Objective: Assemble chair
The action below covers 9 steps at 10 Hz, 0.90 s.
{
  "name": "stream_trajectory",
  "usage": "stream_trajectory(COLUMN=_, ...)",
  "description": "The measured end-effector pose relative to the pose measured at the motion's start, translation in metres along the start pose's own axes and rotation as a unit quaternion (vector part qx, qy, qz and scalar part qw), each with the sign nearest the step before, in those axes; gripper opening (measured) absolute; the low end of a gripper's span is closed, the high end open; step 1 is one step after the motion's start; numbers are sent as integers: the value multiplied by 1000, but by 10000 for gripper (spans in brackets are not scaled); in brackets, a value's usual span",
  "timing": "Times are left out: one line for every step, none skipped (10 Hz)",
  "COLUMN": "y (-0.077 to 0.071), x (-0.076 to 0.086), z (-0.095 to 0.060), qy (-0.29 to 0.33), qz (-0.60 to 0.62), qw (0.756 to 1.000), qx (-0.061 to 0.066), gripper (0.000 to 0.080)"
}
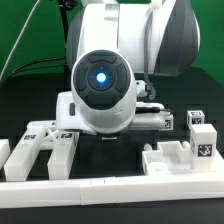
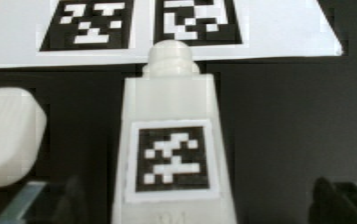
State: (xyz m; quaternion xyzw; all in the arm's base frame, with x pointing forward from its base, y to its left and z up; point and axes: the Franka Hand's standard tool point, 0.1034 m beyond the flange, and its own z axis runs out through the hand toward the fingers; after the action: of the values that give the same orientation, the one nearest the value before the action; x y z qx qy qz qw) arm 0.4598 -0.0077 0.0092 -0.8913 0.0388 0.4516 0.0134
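A long matte-white chair part (image 2: 170,120) lies lengthwise on the black table in the wrist view. It carries a square marker tag (image 2: 171,155) and ends in a rounded peg (image 2: 170,55). My gripper (image 2: 189,205) is open and straddles the part's near end. One dark fingertip (image 2: 40,205) and the other (image 2: 335,200) stand on either side with dark gaps, touching nothing. In the exterior view the robot body (image 1: 105,85) hides the gripper and this part. A slotted frame (image 1: 40,145) lies at that view's left, and a notched block (image 1: 175,158) lies at its right.
The marker board (image 2: 281,45) lies just beyond the peg. A rounded white part (image 2: 6,125) sits beside the long part. Two small tagged cubes (image 1: 198,125) stand at the exterior view's right. A long plain white rail (image 1: 110,190) runs along the front.
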Motion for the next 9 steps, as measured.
stream_trajectory(y=0, x=0, z=1, qy=-1, qz=0, qw=1000, qx=0, gripper=484)
stream_trajectory(y=0, x=0, z=1, qy=-1, qz=0, qw=1000, qx=0, gripper=484)
stream_trajectory(y=0, x=0, z=1, qy=-1, qz=0, qw=1000, qx=0, gripper=300)
stream_trajectory(y=1, x=0, z=1, qy=-1, qz=0, qw=1000, qx=0, gripper=285)
stream_trajectory(y=1, x=0, z=1, qy=-1, qz=0, qw=1000, qx=0, gripper=285)
stream_trajectory(y=1, x=0, z=1, qy=-1, qz=0, qw=1000, qx=0, gripper=285)
stream_trajectory(y=1, x=0, z=1, qy=-1, qz=0, qw=1000, qx=0, gripper=285)
stream_trajectory(y=1, x=0, z=1, qy=-1, qz=1, qw=1000, qx=0, gripper=285)
stream_trajectory(y=1, x=0, z=1, qy=-1, qz=1, qw=1000, qx=0, gripper=285)
